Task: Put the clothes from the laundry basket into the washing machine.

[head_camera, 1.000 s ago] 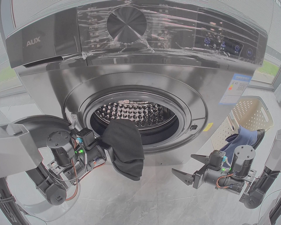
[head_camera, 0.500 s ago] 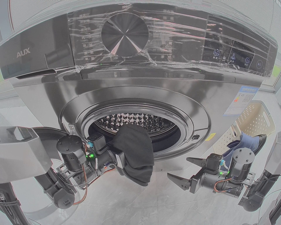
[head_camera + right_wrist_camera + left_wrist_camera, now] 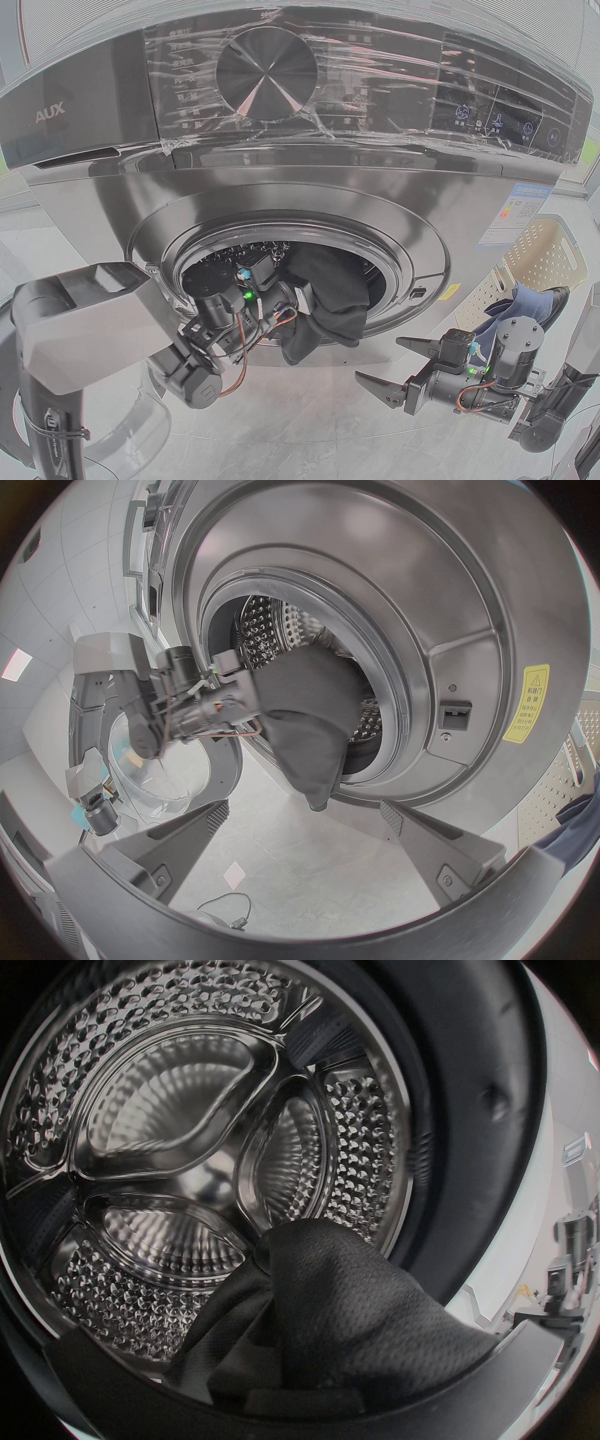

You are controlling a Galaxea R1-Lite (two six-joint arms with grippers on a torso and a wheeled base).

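- The left pincer holds a black garment at the mouth of the washing machine. The cloth covers its fingers, so the grip itself is hidden, but the garment hangs from it.
- The upper part of the black garment is inside the round opening. Its lower end hangs over the front rim and down the outside of the machine, above the floor.
- From the left wrist, the cloth bunches close in front, and the shiny dimpled drum lies beyond it.
- The machine's door stands swung open on the robot's left, beside the left arm.
- The right pincer hovers well above the floor, in front of the machine and to the right of the opening. Its fingers are spread wide and it holds nothing.
- Behind the right arm, just beside the machine's right side, stands a cream perforated laundry basket.
- A blue garment lies in the basket, draped over its near edge.
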